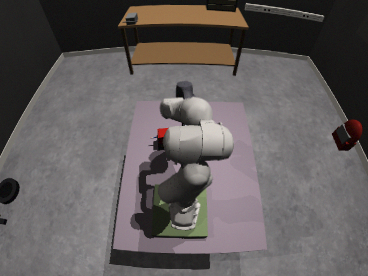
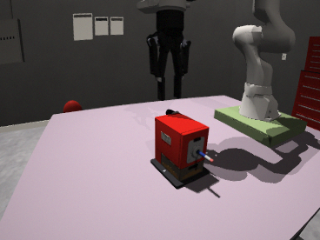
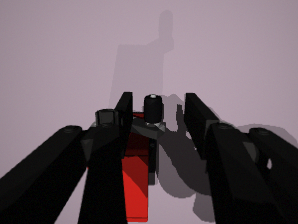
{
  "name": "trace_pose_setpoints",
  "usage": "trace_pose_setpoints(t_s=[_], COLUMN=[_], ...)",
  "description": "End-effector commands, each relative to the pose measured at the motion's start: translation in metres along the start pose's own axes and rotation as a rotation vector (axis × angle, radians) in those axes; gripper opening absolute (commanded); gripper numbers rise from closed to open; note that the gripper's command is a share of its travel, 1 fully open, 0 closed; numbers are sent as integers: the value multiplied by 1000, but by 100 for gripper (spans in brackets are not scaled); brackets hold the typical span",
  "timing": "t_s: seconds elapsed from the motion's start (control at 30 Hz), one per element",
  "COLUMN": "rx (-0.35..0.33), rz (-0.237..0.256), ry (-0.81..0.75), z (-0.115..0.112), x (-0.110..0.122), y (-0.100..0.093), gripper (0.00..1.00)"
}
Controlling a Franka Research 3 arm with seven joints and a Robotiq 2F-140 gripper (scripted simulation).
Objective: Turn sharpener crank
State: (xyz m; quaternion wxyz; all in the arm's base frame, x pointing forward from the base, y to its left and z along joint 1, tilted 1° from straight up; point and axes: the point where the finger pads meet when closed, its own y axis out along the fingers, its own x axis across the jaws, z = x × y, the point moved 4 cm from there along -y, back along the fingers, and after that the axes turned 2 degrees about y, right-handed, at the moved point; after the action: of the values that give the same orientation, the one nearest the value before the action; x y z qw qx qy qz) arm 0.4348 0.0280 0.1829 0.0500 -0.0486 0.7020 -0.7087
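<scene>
The red pencil sharpener [image 2: 180, 139] [image 1: 162, 134] [image 3: 137, 180] stands on a black base near the middle of the pale mat [image 2: 87, 174] [image 1: 235, 150]. A pencil [image 2: 204, 156] sticks out of its front face. The black crank knob [image 3: 153, 107] [image 2: 172, 112] shows at the sharpener's far top edge. My gripper [image 2: 170, 93] [image 3: 158, 106] hangs a little above the sharpener, pointing down, with its fingers partly apart and nothing between them. In the wrist view the knob lines up between the two fingers, a little below them. In the top view the arm partly hides the gripper.
The arm's foot stands on a green block [image 2: 261, 123] [image 1: 165, 222] on the mat. A wooden shelf table [image 1: 182, 22] stands at the back wall. A red tool cabinet [image 2: 310, 87] stands at the right. A red round object [image 2: 72, 106] lies beyond the mat.
</scene>
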Motion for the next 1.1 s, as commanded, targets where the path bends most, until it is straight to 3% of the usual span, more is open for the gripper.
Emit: trace_pose_setpoints(t_s=[0.0, 0.47, 1.07], rx=[-3, -3, -3], rz=[10, 10, 10], ry=[-5, -5, -5], z=[-1, -1, -1], x=[-3, -3, -3], y=[3, 16, 18], gripper=[39, 39, 39])
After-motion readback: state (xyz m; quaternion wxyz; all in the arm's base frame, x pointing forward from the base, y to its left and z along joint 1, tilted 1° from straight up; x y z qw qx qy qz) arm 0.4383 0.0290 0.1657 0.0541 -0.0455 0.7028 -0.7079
